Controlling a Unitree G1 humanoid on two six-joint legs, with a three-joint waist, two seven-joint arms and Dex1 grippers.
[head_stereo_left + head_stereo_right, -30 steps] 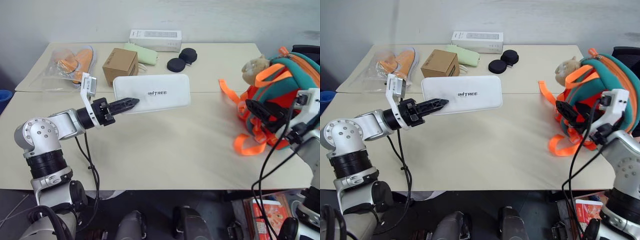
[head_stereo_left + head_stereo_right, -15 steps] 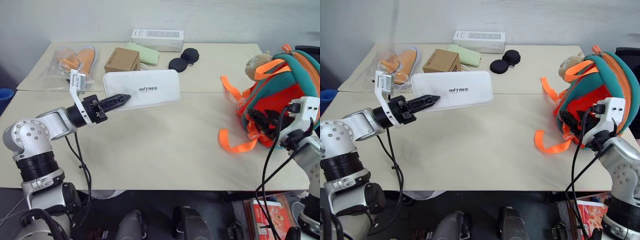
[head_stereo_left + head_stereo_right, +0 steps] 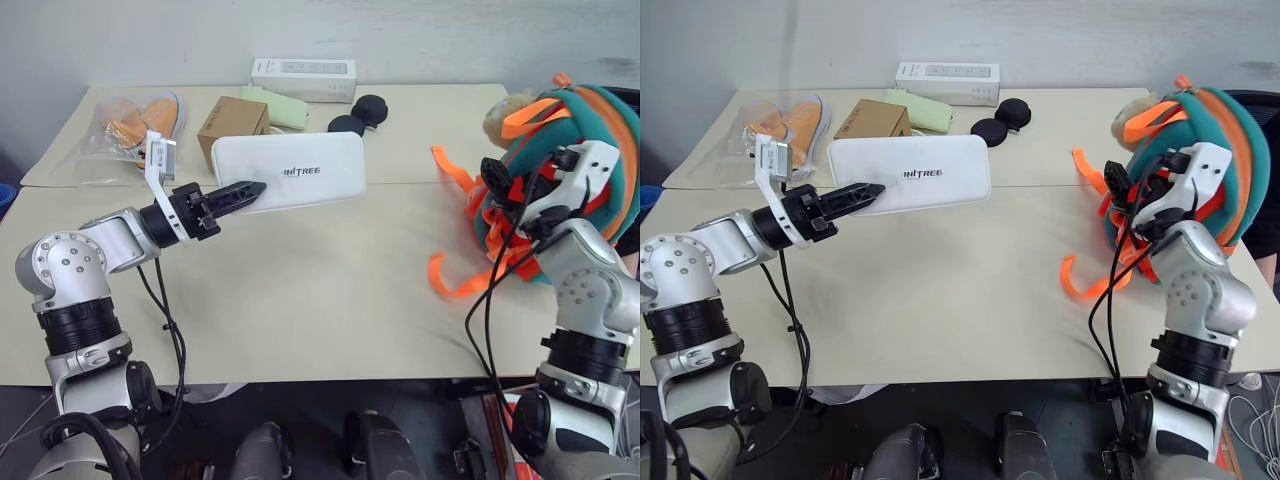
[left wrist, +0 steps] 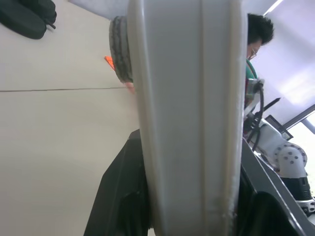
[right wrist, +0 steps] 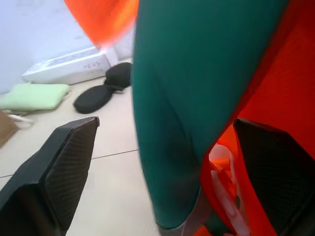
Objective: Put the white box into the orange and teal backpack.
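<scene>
The white box point(image 3: 300, 172), flat with rounded corners and dark lettering, hangs level above the table. My left gripper point(image 3: 240, 192) is shut on its left end. In the left wrist view the box's narrow edge point(image 4: 192, 113) rises between the two black fingers. The orange and teal backpack point(image 3: 590, 120) stands tilted at the table's right edge, a tan plush animal point(image 3: 505, 112) at its top. My right gripper point(image 3: 508, 185) is open against the backpack's front. In the right wrist view a teal panel point(image 5: 197, 98) lies between its wide-spread fingers.
At the back of the table are a brown cardboard cube point(image 3: 232, 118), a long white carton point(image 3: 303, 70), a green pouch point(image 3: 283, 108), two black round pads point(image 3: 360, 108) and bagged orange shoes point(image 3: 130, 120). Orange straps point(image 3: 455, 275) trail onto the table. A person point(image 4: 258, 34) is beyond.
My right gripper has pushed forward into the backpack, which has tipped up more upright, its straps dragging along. The left gripper still holds the box in about the same place.
</scene>
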